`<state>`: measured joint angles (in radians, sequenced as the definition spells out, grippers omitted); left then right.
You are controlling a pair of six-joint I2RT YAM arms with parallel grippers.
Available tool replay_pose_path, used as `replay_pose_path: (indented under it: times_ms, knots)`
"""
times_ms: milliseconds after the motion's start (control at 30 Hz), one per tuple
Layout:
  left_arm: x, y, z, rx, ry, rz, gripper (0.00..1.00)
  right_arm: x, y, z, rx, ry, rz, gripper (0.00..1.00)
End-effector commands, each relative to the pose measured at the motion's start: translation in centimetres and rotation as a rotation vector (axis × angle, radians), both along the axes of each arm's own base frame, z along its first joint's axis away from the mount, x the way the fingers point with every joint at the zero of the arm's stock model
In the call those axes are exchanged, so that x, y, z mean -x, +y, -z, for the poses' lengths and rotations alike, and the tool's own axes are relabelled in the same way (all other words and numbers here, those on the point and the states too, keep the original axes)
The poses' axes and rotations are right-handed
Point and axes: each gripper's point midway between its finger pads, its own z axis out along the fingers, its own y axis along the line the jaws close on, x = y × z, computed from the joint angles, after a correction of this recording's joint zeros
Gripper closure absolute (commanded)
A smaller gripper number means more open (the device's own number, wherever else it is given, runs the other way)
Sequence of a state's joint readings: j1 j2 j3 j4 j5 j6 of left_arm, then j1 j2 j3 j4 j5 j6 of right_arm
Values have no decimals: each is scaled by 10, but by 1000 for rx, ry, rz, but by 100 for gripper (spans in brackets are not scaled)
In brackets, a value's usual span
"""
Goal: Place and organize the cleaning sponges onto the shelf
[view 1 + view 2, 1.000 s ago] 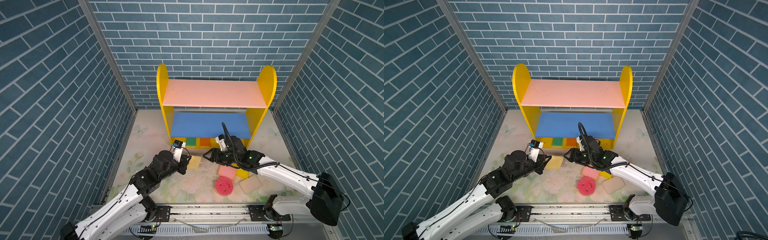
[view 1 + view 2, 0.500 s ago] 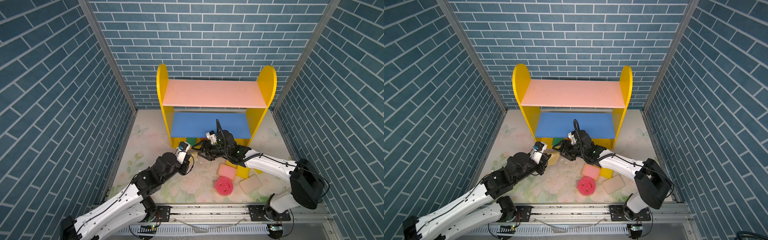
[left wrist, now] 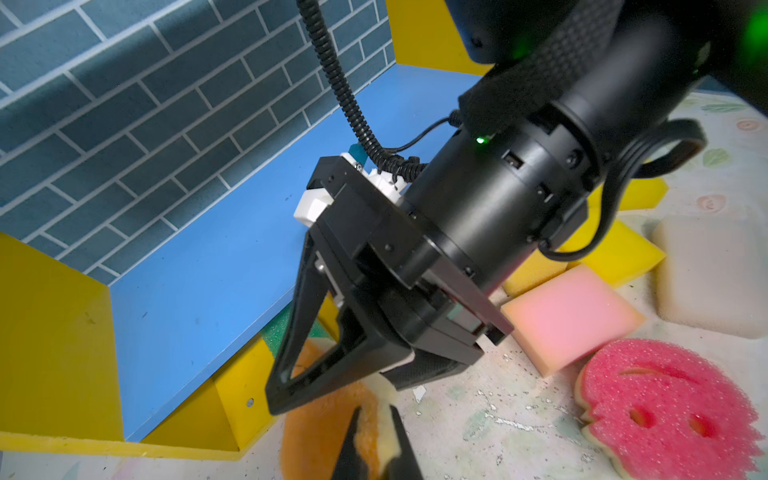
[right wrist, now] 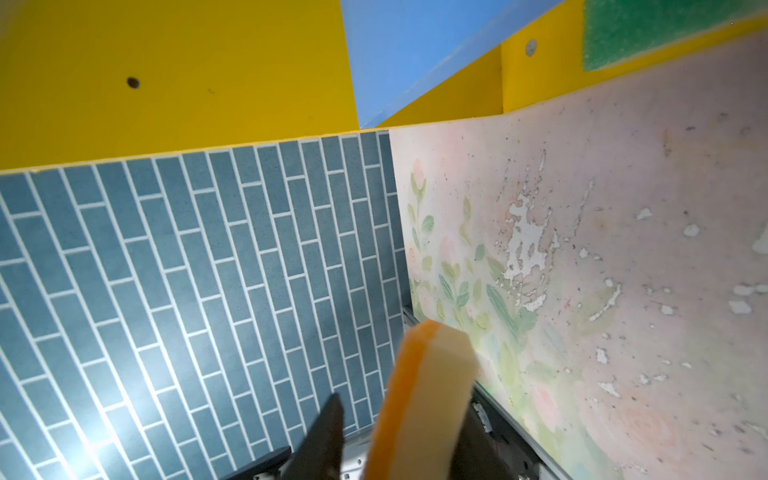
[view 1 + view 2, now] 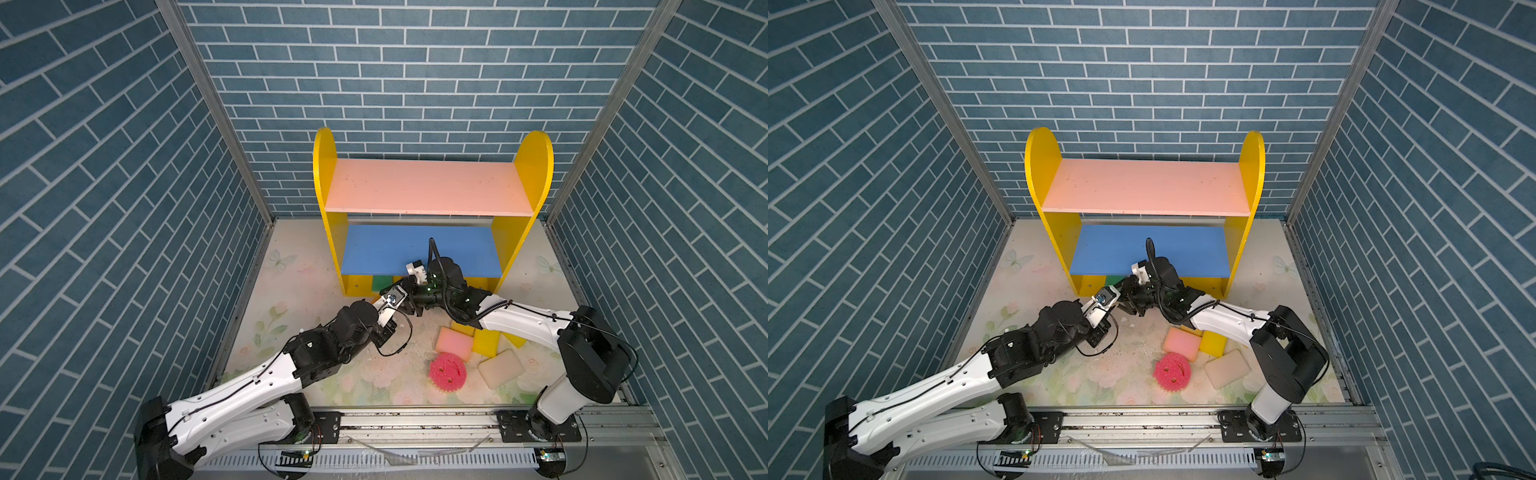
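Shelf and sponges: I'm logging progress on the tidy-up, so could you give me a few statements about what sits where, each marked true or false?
1. The pink top board of the shelf carries no sponge. True.
2. The round pink smiley sponge sits on the blue middle board. False: it lies on the floral floor, in front of the shelf.
3. A green sponge is on the shelf's bottom level. True.
4. The left hand is empty. False: it is shut on the orange-and-cream sponge.
5. The cream sponge lies on the floor, not on the shelf. True.
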<state>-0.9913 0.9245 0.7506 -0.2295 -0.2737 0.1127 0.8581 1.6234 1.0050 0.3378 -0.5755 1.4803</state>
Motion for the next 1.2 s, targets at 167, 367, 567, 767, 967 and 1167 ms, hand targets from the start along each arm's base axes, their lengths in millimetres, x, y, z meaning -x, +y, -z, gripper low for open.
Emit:
replay_pose_path:
  times_ms: [167, 367, 567, 767, 967, 1167]
  knots:
    - [7, -13, -9, 62, 16, 46, 84, 9, 7, -29, -122, -16, -53, 100]
    - [20, -5, -20, 168, 51, 52, 43, 3, 3, -23, -133, -23, -17, 100]
    - [18, 37, -20, 197, 59, -119, 24, -1, 3, -20, -131, -48, -7, 100]
    - [14, 101, -23, 342, 42, -403, 22, 0, -10, -12, -20, -138, 5, 100]
    - [19, 120, -23, 516, 136, -462, 6, -3, -28, -24, 57, -277, 39, 100]
    - [5, 106, 7, 686, 410, -449, 7, -2, -47, -38, 98, -393, 81, 100]
